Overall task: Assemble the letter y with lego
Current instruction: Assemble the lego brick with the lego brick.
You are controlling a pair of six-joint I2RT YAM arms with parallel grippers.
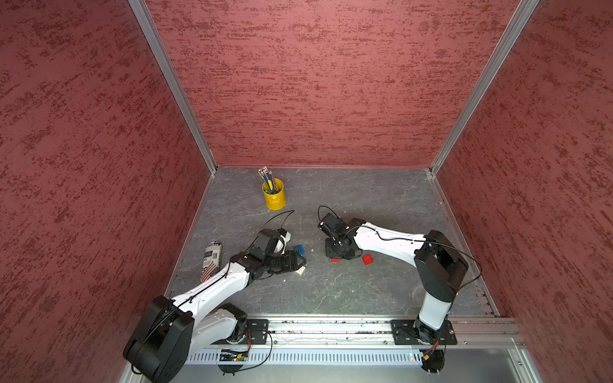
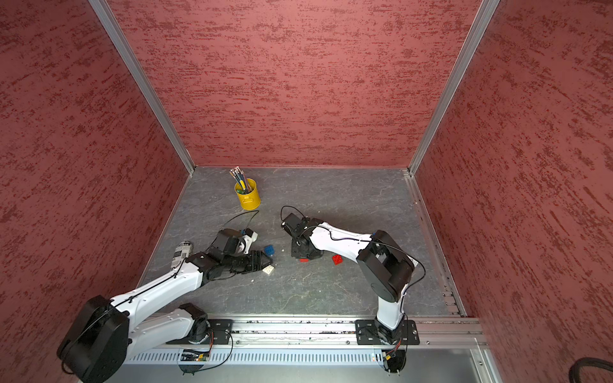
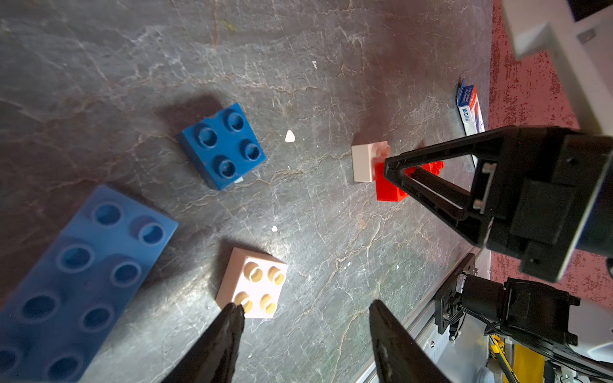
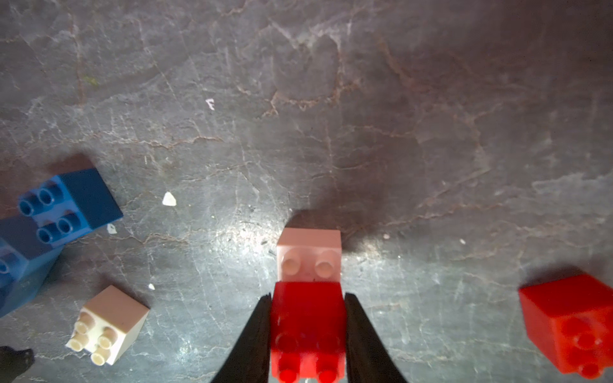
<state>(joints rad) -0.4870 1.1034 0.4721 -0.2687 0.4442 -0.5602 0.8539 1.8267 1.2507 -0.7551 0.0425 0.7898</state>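
Observation:
My right gripper is shut on a red lego brick whose end is joined to a white brick; the pair rests low on the table. My left gripper stands open just above the table, with one fingertip at the corner of a loose white brick. A small blue brick and a long blue brick lie beside it. A second red brick lies to the right of the right gripper. No whole letter y is in view.
A yellow pencil cup stands at the back left. A printed can lies by the left wall, beside the left arm. A small box lies by the wall. Red walls close in three sides of the grey table.

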